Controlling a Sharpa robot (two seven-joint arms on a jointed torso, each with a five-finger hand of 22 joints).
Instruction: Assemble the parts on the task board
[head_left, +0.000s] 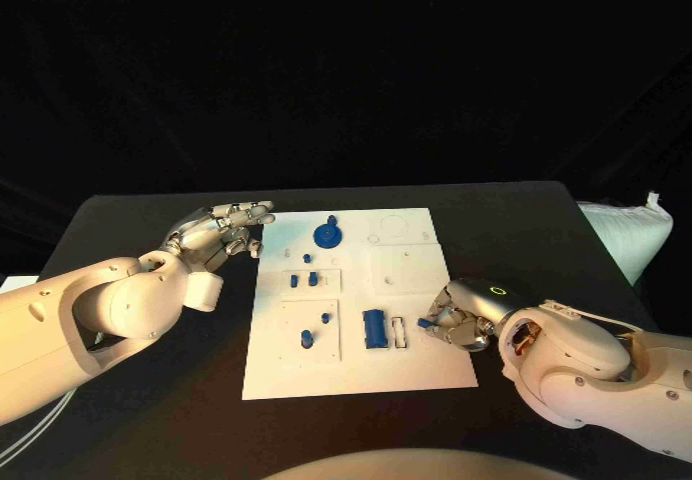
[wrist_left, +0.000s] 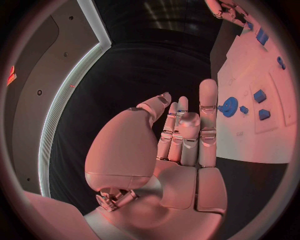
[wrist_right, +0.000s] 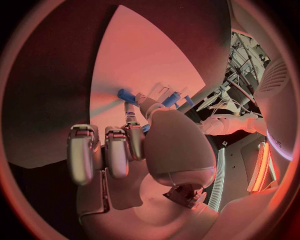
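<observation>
Right hand (head_left: 459, 322) pinches blue part (head_left: 428, 323) over task board (head_left: 418, 370)

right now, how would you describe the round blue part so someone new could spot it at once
Start at the white task board in the middle of the black table. Go to its far edge, near the left hand. The round blue part lies there: a disc, the widest blue piece, while the other blue pieces are blocks or pegs.
</observation>
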